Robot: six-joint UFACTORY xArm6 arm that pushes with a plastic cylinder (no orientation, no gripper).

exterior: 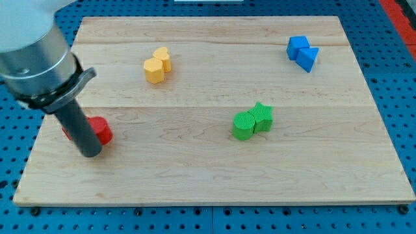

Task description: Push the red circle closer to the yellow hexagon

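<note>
A red block (100,130), partly hidden by my rod so its shape is unclear, lies near the board's left edge. My tip (90,155) rests on the board just below and left of that red block, touching or nearly touching it. A yellow hexagon (154,70) sits at the upper middle-left, touching a second yellow block (163,58) behind it. The red block lies well below and left of the yellow pair.
A green circle (243,125) and a green star (262,117) touch each other right of centre. Two blue blocks (303,52) sit together at the top right. The wooden board (214,175) lies on a blue pegboard.
</note>
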